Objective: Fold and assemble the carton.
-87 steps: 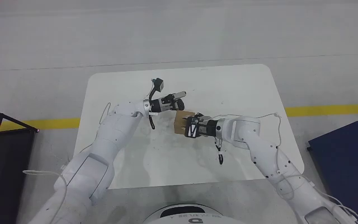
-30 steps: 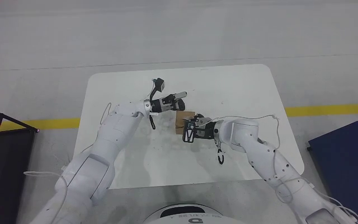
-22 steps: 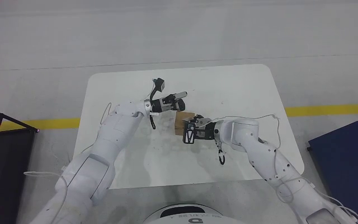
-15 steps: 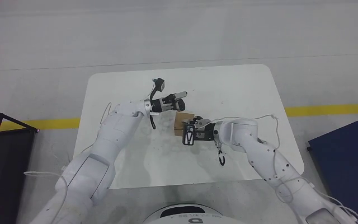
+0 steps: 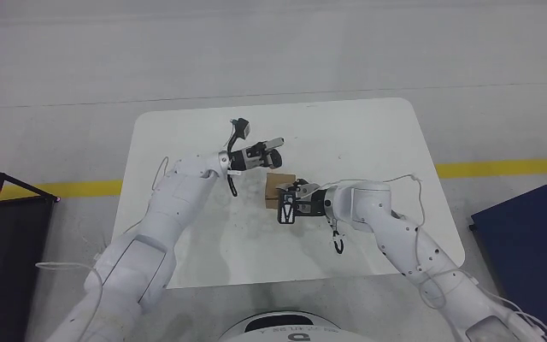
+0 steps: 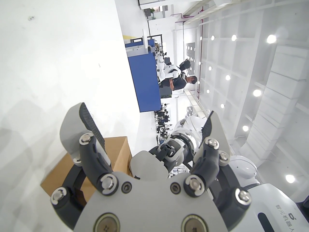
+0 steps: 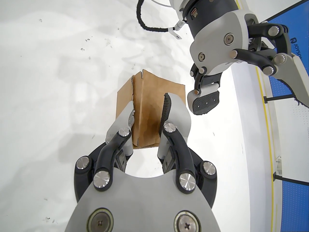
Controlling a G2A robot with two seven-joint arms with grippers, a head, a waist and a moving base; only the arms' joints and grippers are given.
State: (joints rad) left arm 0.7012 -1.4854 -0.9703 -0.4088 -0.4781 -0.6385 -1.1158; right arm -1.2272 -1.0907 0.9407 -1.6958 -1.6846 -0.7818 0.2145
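A small brown carton [image 5: 279, 183] stands on the white table [image 5: 376, 137] near its middle. My right gripper [image 5: 286, 209] comes at it from the right side and is shut on the carton [image 7: 154, 85], one finger on each side of a folded wall [image 7: 149, 102]. My left gripper [image 5: 272, 156] hangs open just beyond the carton, apart from it. In the left wrist view the left gripper [image 6: 147, 119] has nothing between its fingers, and the carton [image 6: 115, 150] lies below one finger. The right wrist view shows the left gripper [image 7: 251, 92] beside the carton's far corner.
The table's right edge cuts across a yellow floor line [image 5: 491, 167]. A dark blue object [image 5: 513, 231] stands on the floor off the right side. Bare tabletop stretches to the left and right of the carton.
The right gripper has shifted slightly left and nearer with the carton held in it. The left gripper has barely moved and stays open.
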